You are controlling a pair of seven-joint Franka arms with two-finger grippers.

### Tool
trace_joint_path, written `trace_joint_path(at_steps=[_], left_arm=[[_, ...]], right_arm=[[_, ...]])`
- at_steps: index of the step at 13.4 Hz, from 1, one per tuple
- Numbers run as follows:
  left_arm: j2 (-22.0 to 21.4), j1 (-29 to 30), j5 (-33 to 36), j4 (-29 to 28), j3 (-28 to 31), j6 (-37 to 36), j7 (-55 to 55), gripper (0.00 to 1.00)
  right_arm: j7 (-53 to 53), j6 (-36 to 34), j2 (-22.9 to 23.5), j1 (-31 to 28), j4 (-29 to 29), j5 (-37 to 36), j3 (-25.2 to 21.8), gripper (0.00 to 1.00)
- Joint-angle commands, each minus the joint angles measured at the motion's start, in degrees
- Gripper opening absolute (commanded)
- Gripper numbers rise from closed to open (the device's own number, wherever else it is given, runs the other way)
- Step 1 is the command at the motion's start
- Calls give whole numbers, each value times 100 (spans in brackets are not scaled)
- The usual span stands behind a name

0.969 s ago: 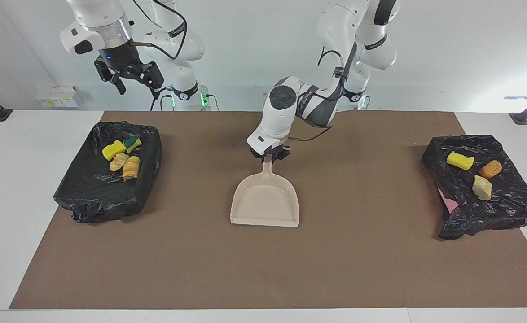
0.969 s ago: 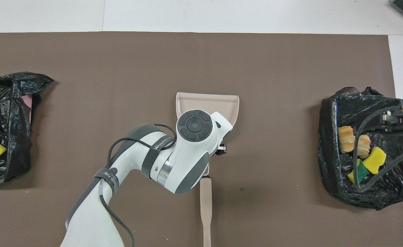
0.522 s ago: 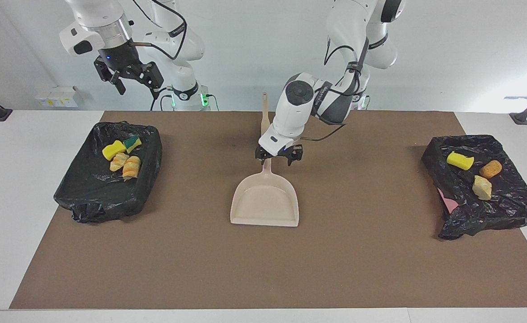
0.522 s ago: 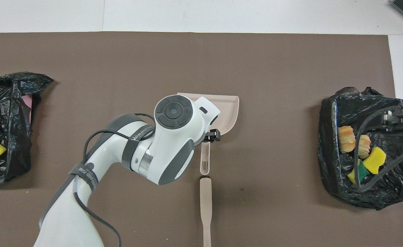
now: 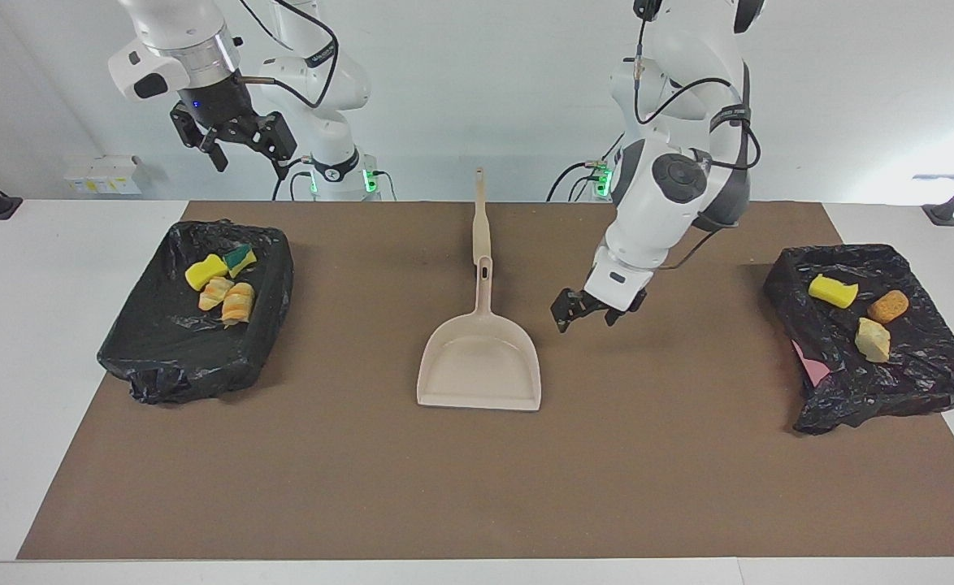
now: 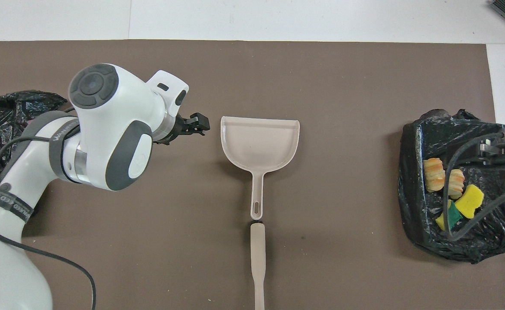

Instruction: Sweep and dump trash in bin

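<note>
While its fingers (image 5: 562, 313) stand spread and empty, the left gripper (image 5: 587, 310) hangs over the counter (image 5: 477, 487) beside the dustpan (image 5: 481, 366), the right gripper (image 5: 237, 138), also spread, above a bag-lined bin (image 5: 168, 357) holding trash (image 5: 221, 284).

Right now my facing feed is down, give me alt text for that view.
The beige dustpan lies empty mid-mat, released, with the beige brush lying handle to handle with it, nearer the robots. The left gripper hangs open over bare mat beside the pan; the right gripper waits raised near the robots. All the trash sits in the two black-lined bins.
</note>
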Motion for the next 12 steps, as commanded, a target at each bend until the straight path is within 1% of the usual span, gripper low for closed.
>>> trace_joint_path(at_steps=[1, 2, 4, 7, 10, 12], left_arm=[[-177, 496, -16, 18, -41, -262, 825, 100], [-221, 715, 71, 17, -41, -305, 1141, 100], [-353, 1050, 360, 26, -41, -402, 1765, 100], [-528, 1568, 590, 26, -23, -551, 2496, 100], [-800, 1798, 1151, 26, -23, -709, 2586, 100], [-1029, 1895, 1319, 26, -23, -964, 2690, 100]], right_arm=[[-608, -30, 27, -85, 44, -2, 55, 100], [-759, -21, 44, -94, 44, -11, 55, 100], [-787, 119, 36, -94, 44, 68, 55, 100], [-778, 111, 18, -94, 26, 68, 55, 100], [-778, 94, 9, -94, 35, 60, 46, 100], [-778, 50, -8, -94, 26, 68, 46, 100]])
